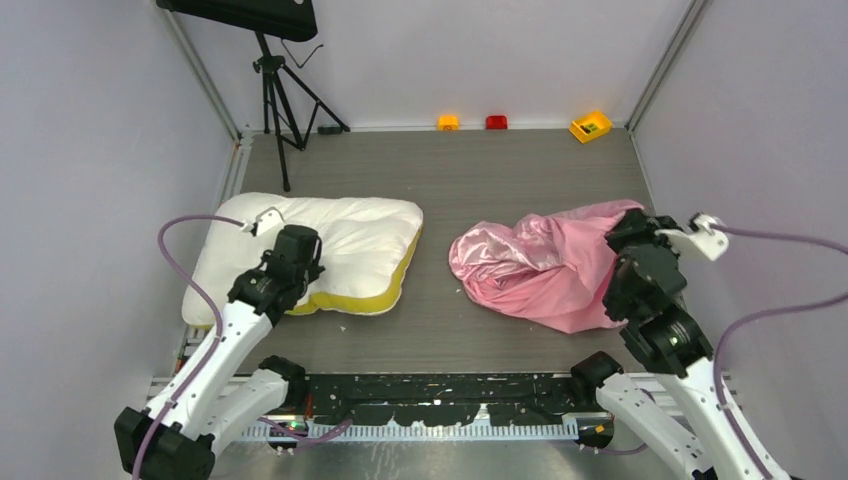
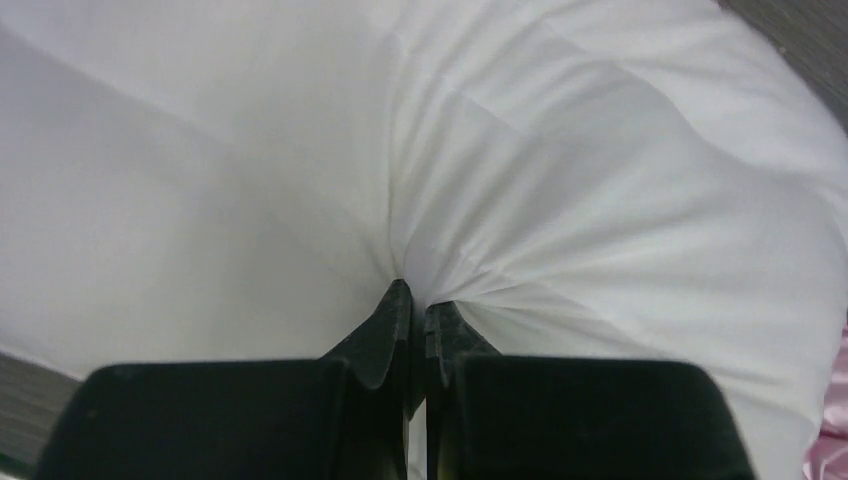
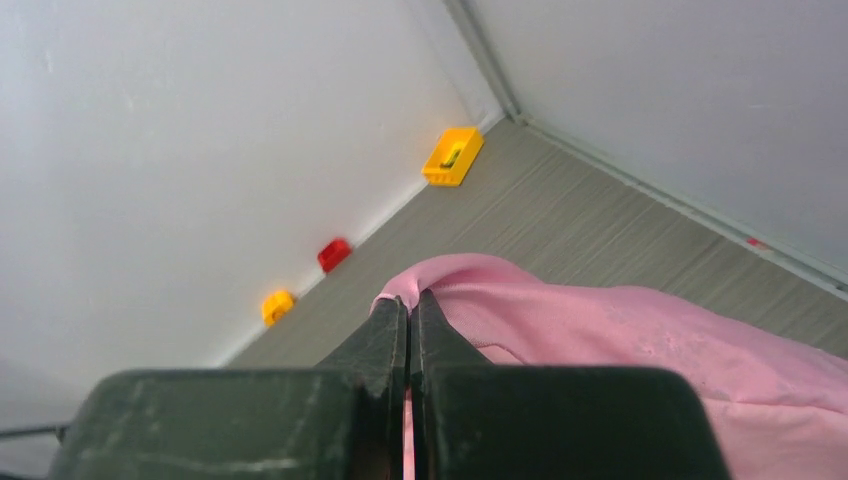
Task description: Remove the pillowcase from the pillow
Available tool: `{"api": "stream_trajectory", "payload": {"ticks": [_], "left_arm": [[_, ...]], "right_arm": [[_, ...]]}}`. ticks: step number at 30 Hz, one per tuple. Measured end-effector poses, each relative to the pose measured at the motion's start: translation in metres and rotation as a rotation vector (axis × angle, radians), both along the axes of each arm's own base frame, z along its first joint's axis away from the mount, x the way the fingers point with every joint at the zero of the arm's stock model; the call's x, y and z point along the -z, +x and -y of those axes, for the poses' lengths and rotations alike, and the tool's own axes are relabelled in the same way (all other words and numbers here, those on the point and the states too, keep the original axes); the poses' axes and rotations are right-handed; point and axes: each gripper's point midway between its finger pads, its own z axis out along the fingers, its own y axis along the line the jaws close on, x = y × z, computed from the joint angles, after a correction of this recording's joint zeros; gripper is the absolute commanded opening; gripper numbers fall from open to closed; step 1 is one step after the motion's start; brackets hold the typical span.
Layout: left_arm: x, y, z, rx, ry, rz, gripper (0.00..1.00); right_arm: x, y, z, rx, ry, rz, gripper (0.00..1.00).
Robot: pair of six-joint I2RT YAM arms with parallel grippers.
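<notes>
Pincer states: the left pincer (image 2: 418, 296) has its jaws pressed together on a pinch of the pillow (image 1: 350, 240). In the left wrist view, creases in the white cover fan out from the tips. The right pincer (image 3: 410, 300) is likewise clamped tight, on a fold of the pillowcase (image 1: 540, 265). In the right wrist view, the pink fabric rises to the tips and a thin pink strip shows between the jaws.

Pillow position: it lies flat on the worktop (image 1: 440, 180) at left centre of the overhead frame. The white face is up, and the yellow edge shows along its lower and right sides. The left arm reaches over the lower left part of the pillow.

Pillowcase position: it lies in a crumpled, shiny heap right of centre in the overhead frame, completely off the pillow. A bare strip of worktop separates the two items. The right pincer meets the heap at its right-hand edge.

Other items: a tripod (image 1: 275, 100) stands at the upper left of the overhead frame. An orange block (image 1: 448, 122), a red block (image 1: 496, 122) and an open yellow bin (image 1: 590, 126) sit along the far wall.
</notes>
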Motion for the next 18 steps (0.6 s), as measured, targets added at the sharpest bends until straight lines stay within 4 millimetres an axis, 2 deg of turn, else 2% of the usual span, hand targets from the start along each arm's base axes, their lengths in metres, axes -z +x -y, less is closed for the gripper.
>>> {"api": "stream_trajectory", "payload": {"ticks": [3,6,8,12,14,16,17,18], "left_arm": [[0.013,0.013,0.026,0.096,-0.073,-0.003,0.0],[0.023,0.029,0.046,0.153,-0.132,0.006,0.0],[0.031,0.042,0.057,0.175,-0.151,-0.005,0.0],[0.042,0.076,0.078,0.198,-0.161,-0.058,0.0],[0.035,0.096,0.088,0.208,-0.166,-0.052,0.0],[0.017,0.12,0.098,0.226,-0.166,-0.022,0.01],[0.004,0.133,0.104,0.236,-0.169,0.001,0.08],[-0.01,0.144,0.108,0.247,-0.171,0.028,0.23]], "right_arm": [[0.008,0.032,-0.03,-0.106,-0.04,-0.082,0.0],[0.024,0.074,-0.077,-0.271,-0.074,-0.198,0.0],[0.037,0.1,-0.107,-0.366,-0.087,-0.27,0.0],[0.056,0.143,-0.151,-0.489,-0.111,-0.394,0.0],[0.047,0.161,-0.165,-0.53,-0.121,-0.41,0.0],[0.018,0.181,-0.178,-0.569,-0.127,-0.38,0.0],[-0.002,0.19,-0.184,-0.588,-0.127,-0.341,0.07],[-0.025,0.195,-0.19,-0.605,-0.126,-0.294,0.18]]}}
